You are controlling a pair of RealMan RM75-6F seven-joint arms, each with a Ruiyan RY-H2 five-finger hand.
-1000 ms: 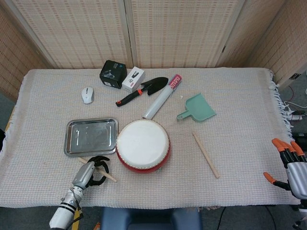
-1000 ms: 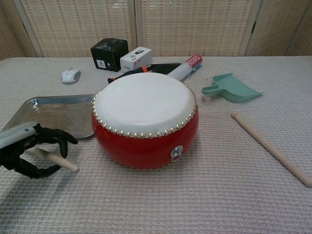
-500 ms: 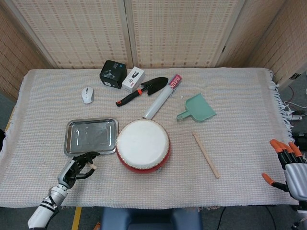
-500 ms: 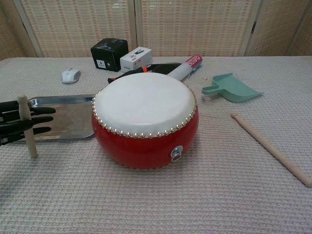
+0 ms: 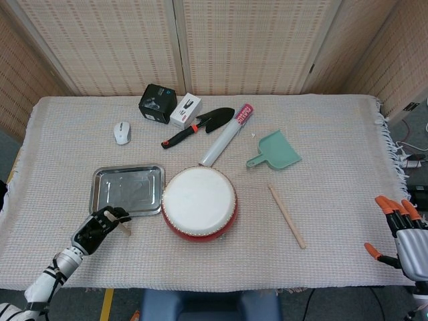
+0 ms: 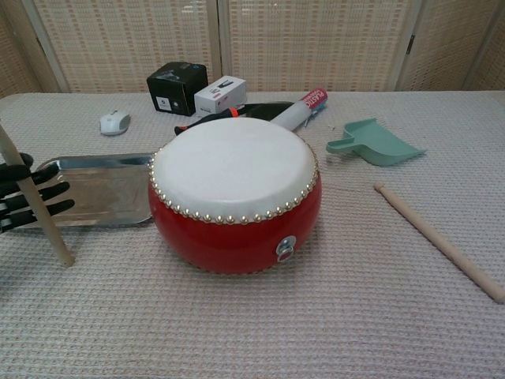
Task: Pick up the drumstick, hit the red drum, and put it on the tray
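My black left hand [image 5: 93, 229] grips a wooden drumstick [image 6: 35, 207] near the table's front left, just in front of the tray. In the chest view the stick stands steeply, its lower tip close to the cloth, and the fingers [image 6: 31, 192] wrap its middle. The red drum [image 5: 199, 203] with a white skin stands to the right of the hand, apart from the stick. The metal tray [image 5: 105, 204] lies left of the drum and holds nothing. A second drumstick [image 5: 287, 217] lies on the cloth right of the drum. My right hand [image 5: 401, 227], orange-tipped, hovers at the far right edge with spread fingers.
At the back lie a white mouse [image 5: 122, 132], a black box [image 5: 158, 103], a white box [image 5: 186, 110], a black trowel with a red-and-black handle [image 5: 198, 126], a white tube [image 5: 226, 136] and a teal dustpan [image 5: 277, 150].
My left hand lifted the drumstick off the cloth, drew back to the left, and turned the stick from lying flat to standing steeply. The right hand barely moved.
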